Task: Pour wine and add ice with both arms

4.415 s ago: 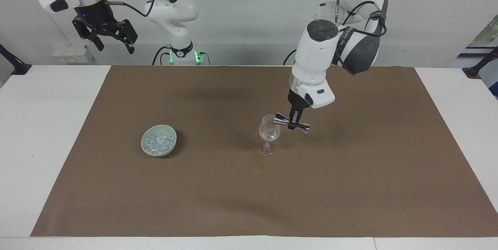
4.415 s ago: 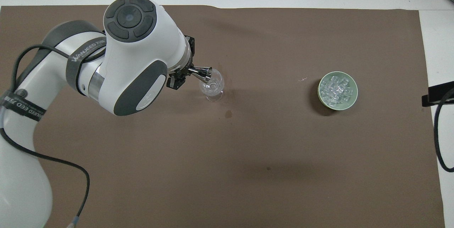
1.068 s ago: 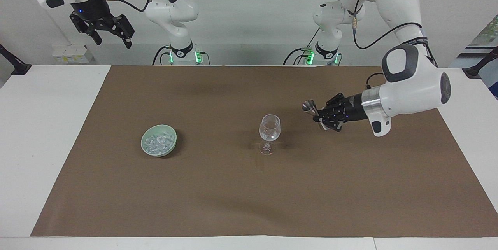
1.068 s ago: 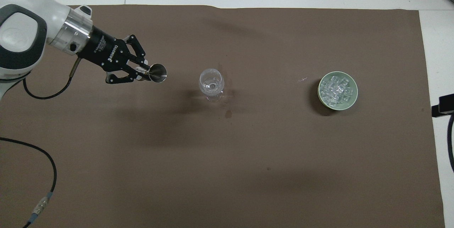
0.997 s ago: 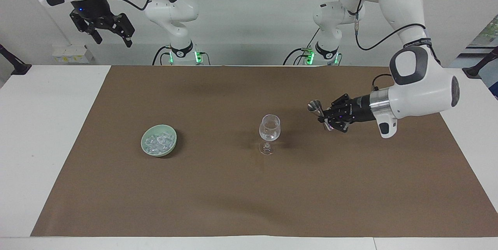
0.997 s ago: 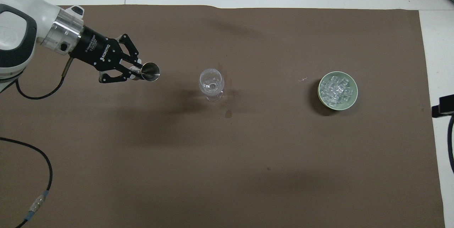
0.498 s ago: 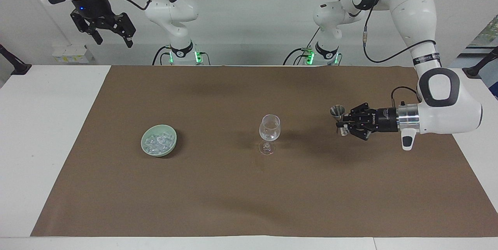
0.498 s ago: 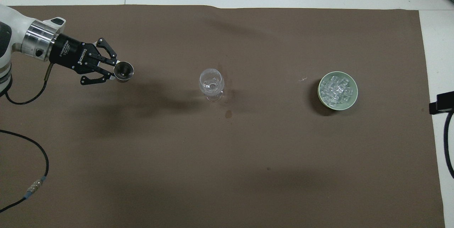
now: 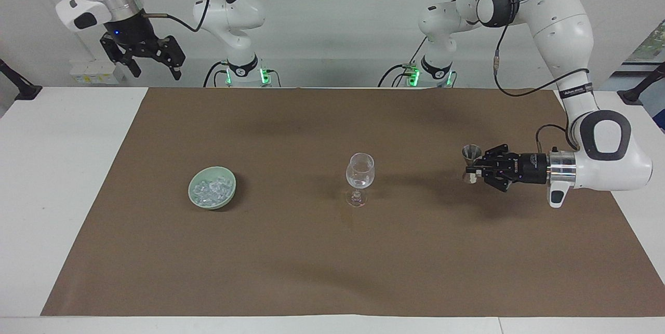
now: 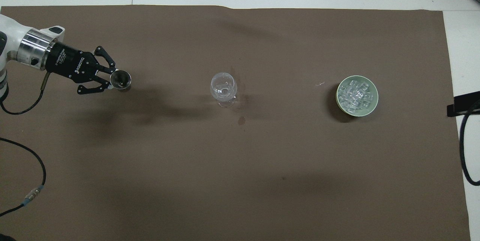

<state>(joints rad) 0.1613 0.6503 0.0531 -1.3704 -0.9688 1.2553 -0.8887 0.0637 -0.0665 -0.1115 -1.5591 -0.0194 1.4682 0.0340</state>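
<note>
The left gripper (image 9: 474, 169) grips a metal measuring cup (image 9: 471, 162) upright, over the brown mat (image 9: 332, 251) toward the left arm's end from the wine glass (image 9: 359, 177). The right gripper (image 9: 154, 66) is moving, raised, jaws apart.

We see both views evenly and brightly lit from above, with soft, blurred shadows lying on the brown mat (image 9: 291, 251) and a darker one beside the green bowl (image 10: 357, 95). The stemmed glass (image 9: 359, 172) shows small highlights, and both pictures stay sharp to their edges.
</note>
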